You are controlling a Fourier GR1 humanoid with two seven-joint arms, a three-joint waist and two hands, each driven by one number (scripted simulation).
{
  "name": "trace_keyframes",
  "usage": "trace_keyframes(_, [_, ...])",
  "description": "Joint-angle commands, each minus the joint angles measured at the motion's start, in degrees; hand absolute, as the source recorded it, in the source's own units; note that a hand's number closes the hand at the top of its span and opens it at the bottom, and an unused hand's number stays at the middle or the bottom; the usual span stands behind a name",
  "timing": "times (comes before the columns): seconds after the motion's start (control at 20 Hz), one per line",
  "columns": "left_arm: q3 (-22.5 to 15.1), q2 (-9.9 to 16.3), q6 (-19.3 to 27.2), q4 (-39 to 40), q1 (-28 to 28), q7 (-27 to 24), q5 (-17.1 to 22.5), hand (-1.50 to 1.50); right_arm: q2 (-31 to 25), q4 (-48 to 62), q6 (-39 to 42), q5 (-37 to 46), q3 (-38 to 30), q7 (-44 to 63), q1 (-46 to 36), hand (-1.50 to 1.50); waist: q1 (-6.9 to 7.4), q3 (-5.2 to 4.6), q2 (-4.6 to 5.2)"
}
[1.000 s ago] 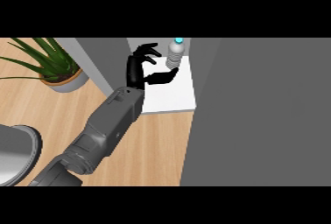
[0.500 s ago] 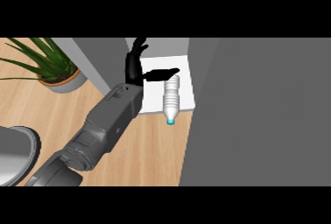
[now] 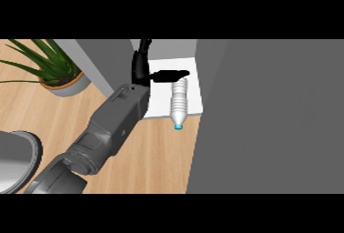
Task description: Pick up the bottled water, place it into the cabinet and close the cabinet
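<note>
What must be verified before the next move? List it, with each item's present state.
1. Bottled water upright: not ok, it lies on its side on the white shelf.
2. Fully inside: not ok, its blue cap juts past the shelf's front edge.
3. Left hand released: ok, fingers straight; thumb contact cannot tell.
4. Cabinet door closed: not ok, open.
5. Right hand ready: cannot tell, out of view.

Clear bottled water [image 3: 179,103], lying flat, cabinet [image 3: 161,98] apparently open
</note>
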Motion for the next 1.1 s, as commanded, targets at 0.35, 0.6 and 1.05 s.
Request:
trace_keyframes(0.35, [0.7,-0.2,-18.4,-7.1,0.7,-0.7,2.5,-1.50,0.3,-5.0,-0.8,0.6,-0.4,3.9,0.1,-1.50,1.43,-0.02,-0.76])
trace_keyframes(0.6, [-1.0,-0.2,-18.1,-12.9,2.8,2.3,5.9,-1.50,0.4,-6.4,-0.7,3.9,3.7,2.7,3.9,-1.50,1.75,0.02,-1.32])
trace_keyframes(1.05, [-10.1,-0.2,-14.8,-37.0,22.4,5.9,6.4,1.50,0.3,-5.7,-1.1,4.8,2.6,4.1,2.3,-1.50,5.11,0.03,-2.12])
